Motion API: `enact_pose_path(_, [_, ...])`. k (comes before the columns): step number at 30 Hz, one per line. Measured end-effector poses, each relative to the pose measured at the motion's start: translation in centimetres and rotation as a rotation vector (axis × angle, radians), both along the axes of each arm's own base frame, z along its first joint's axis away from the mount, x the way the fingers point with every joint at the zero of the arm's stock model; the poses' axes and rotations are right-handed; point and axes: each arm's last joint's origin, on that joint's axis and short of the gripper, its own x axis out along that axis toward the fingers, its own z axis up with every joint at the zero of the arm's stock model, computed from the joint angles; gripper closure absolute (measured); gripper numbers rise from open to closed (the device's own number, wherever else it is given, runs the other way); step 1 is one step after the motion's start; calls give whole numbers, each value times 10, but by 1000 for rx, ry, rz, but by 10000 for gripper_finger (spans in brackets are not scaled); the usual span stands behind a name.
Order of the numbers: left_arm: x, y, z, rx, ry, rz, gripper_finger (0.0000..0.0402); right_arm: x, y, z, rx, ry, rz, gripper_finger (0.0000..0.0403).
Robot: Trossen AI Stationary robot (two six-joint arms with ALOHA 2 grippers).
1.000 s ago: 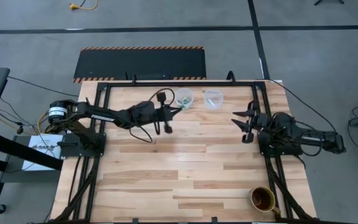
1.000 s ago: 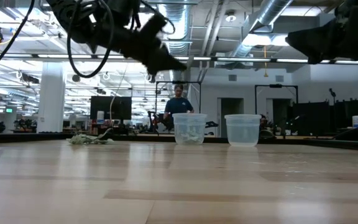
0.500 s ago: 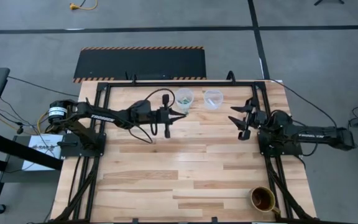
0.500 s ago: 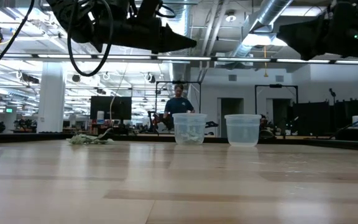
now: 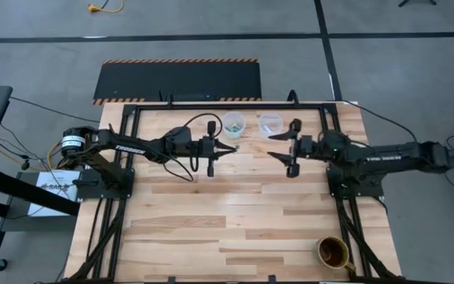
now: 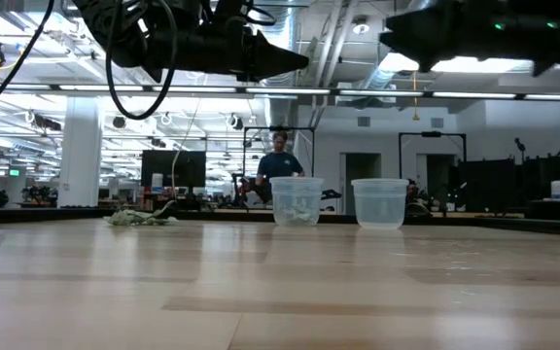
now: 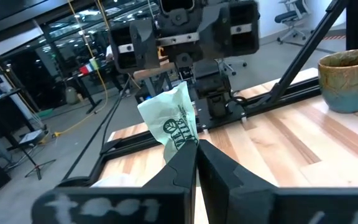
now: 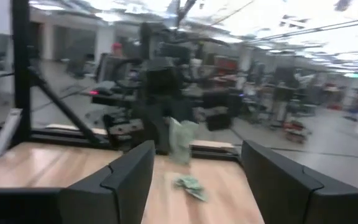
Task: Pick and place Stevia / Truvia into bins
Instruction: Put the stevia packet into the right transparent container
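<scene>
My left gripper hovers level above the table, just near of the left bin, and is shut on one pale green and white Stevia packet. My right gripper faces it from the table's right, open, with nothing between its fingers. Both clear bins stand on their bases at the far edge; the left one has packets in it. A small heap of packets lies on the table beneath the left arm. My left gripper pinches the packet's lower end between its two fingertips. The fingers lie level and point toward the table's right. The packet stands up from the fingertips, tilted a little, and is lifted clear of the table.
A brown, amber-coloured cup stands at the near right corner. A black frame runs round the table's far edge and sides. Bare wood fills the middle and near part of the table. A person stands far behind the bins.
My right gripper has swung out toward the table's left, nearer to my left gripper, and its fingers have spread wider. My left gripper has tipped up from slanting downward to level and rolled a little, with the packet still in it.
</scene>
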Motion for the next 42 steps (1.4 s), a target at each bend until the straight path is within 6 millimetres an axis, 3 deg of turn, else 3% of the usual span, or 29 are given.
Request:
enact_pose_path(13, [0,1,-1,8,11,31,401,71,-11,-2,15,106,33,184])
enact_pose_path(27, [0,1,-3,28,26,30,401,106,-14,-9,24,153,91,201])
enact_pose_path(33, [0,1,-2,33,26,30,401,108,-15,-13,28,167,84,245])
enact_pose_path(42, [0,1,-3,42,27,32,401,107,-19,-11,26,157,69,359])
